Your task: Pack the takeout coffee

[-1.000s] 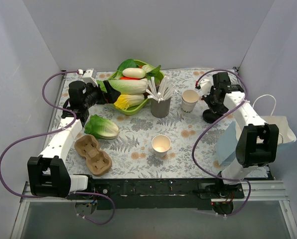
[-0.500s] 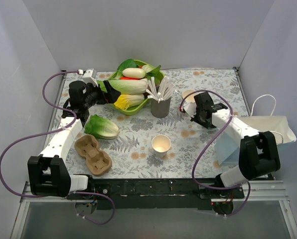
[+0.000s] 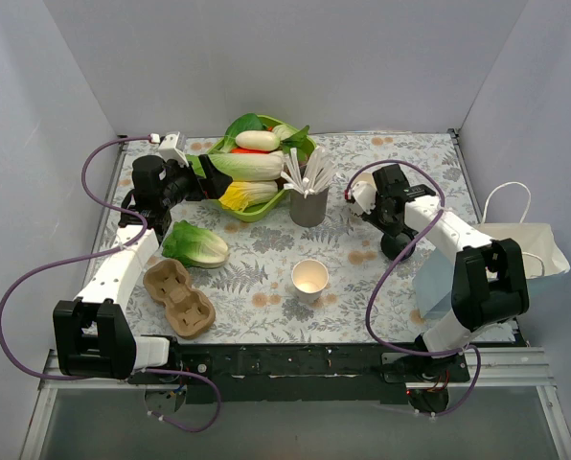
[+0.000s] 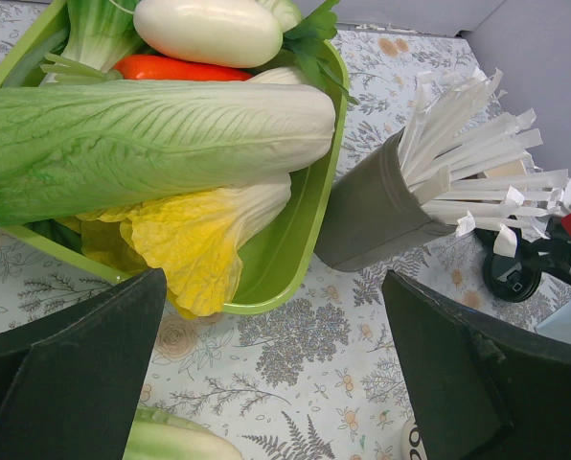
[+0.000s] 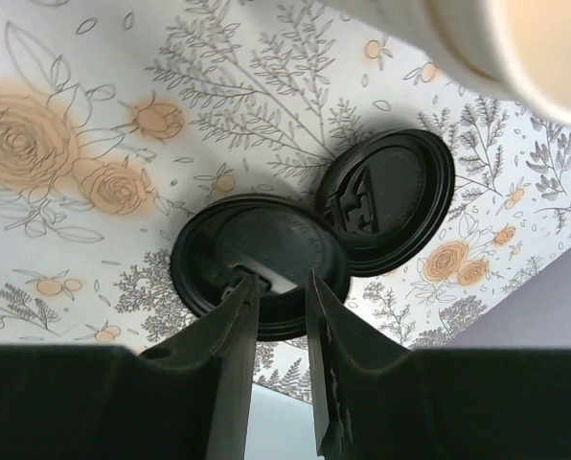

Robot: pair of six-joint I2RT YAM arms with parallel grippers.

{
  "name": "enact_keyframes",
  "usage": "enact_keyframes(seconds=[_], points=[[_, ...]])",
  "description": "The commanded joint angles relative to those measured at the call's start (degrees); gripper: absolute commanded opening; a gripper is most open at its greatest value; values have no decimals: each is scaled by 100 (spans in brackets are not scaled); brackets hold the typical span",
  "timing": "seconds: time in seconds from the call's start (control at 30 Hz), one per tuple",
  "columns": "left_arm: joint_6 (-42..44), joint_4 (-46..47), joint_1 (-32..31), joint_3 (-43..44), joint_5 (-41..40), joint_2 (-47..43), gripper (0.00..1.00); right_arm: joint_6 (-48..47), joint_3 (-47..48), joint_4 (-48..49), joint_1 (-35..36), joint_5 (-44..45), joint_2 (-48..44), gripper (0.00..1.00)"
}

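Two cream paper cups stand on the flowered bench (image 3: 266,244): one cup (image 3: 309,277) sits open near the middle, and the other cup (image 3: 359,195) stands farther back, just beside the right arm's wrist and partly hidden by it. Two black lids lie flat to the right, one lid (image 5: 257,240) overlapped at its edge by the second lid (image 5: 386,196); neither sits on a cup. The right pincer (image 5: 280,281) points down over the nearer lid with its jaws a narrow gap apart and nothing between them. Whether the tips touch the plastic is hard to tell.

One grey cup of white straws (image 4: 372,216) stands between the far paper cup and one green bowl (image 4: 295,259) filled with vegetables. The left pincer (image 4: 274,316) hangs just in front of that bowl, jaws spread wide and empty. One loose cabbage (image 3: 195,244) and one cardboard cup carrier (image 3: 178,297) with two wells lie near the left arm. One white paper bag (image 3: 530,244) sits at the right edge.
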Motion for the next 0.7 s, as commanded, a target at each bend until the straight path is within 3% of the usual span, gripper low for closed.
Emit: enact_keyframes(seconds=[0.0, 0.2, 0.67], points=[[31, 69, -23, 88, 69, -81, 98, 397, 482, -29, -193, -55, 248, 34], [49, 34, -23, 88, 61, -81, 98, 345, 606, 6, -527, 86, 573, 40], [66, 25, -23, 105, 61, -63, 98, 494, 474, -179, -1046, -160, 978, 41]])
